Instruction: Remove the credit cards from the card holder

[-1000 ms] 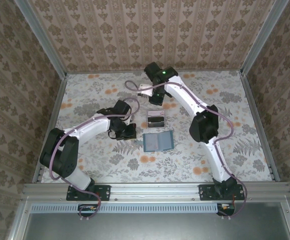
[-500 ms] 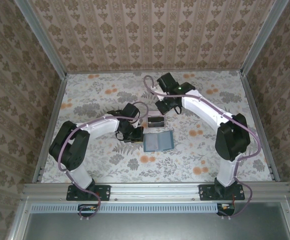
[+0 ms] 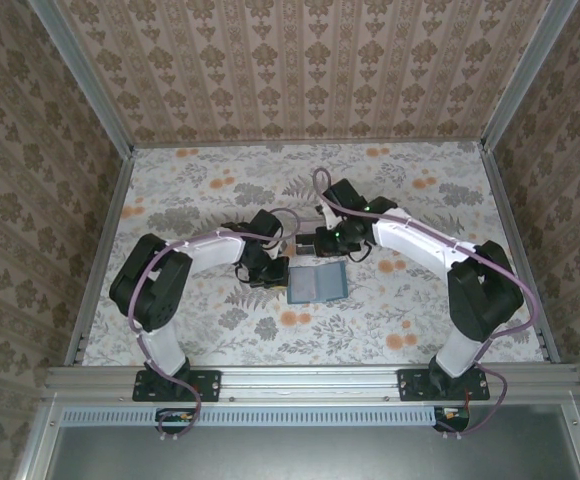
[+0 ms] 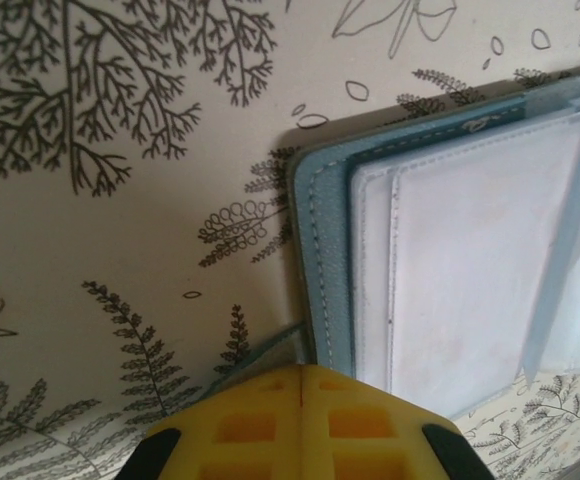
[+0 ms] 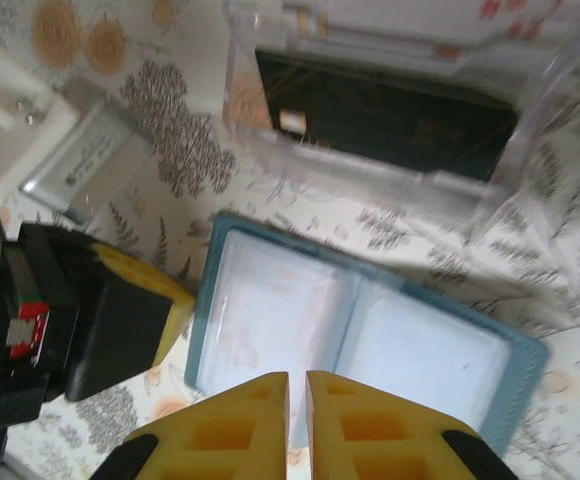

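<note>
Setting: a table (image 3: 200,200) under a floral cloth, walled on three sides by patterned wallpaper (image 3: 310,70), with an aluminium rail (image 3: 310,378) along the near edge.

1. Card holder (image 3: 316,283): teal, lying open and flat near the middle of the table, a little toward the near edge. The pale clear-fronted pockets face up. Whether cards sit in them cannot be told.
2. Clear plastic box (image 5: 270,150): on the table just beyond the card holder, toward the far edge, close to it but apart. The right arm's wrist partly covers it in the overhead view.
3. Dark credit card (image 5: 390,115): lying inside the clear box, seen through its wall.
4. Left gripper (image 4: 300,405): low at the card holder's left edge, yellow fingers pressed together with only a seam between them. The tips meet that edge partway along. Whether they pinch the cover cannot be told.
5. Right gripper (image 5: 297,400): above the holder's far side, beside the box, pointing down at the open pockets. Its fingers are drawn almost together, with a thin slit between them and nothing in it.
</note>
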You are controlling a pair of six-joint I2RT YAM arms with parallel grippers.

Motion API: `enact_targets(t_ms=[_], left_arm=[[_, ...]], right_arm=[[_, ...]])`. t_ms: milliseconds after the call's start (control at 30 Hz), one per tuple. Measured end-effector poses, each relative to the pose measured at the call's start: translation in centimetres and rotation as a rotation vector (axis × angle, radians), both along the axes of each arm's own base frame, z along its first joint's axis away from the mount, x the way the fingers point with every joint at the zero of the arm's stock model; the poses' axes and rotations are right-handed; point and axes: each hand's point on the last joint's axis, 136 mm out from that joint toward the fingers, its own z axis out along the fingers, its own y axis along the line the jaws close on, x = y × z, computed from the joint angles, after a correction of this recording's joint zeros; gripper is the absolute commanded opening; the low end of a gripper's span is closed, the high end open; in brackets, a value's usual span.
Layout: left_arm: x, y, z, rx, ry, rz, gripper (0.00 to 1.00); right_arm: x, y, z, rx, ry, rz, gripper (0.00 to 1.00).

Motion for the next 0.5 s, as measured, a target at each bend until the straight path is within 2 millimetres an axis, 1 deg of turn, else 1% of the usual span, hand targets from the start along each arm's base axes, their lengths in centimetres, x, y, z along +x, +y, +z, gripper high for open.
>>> enact_targets(t_ms=[67,233,500], left_arm=[[0.0,0.0,0.0,0.001,0.000,0.000,0.04],[0.3,-0.2,-0.1,-0.008,-0.011,0.001,0.03],[0.5,-0.2,-0.3,-0.026,-0.013,0.008,0.03]], right_arm=[[-0.6,0.4,-0.6,0.021,0.032,-0.015,0.20],[-1.6,1.1,-1.6,0.068,0.084,-0.049,0.22],[-1.6,2.7,-2.0,0.139,0.119,-0.102,0.22]])
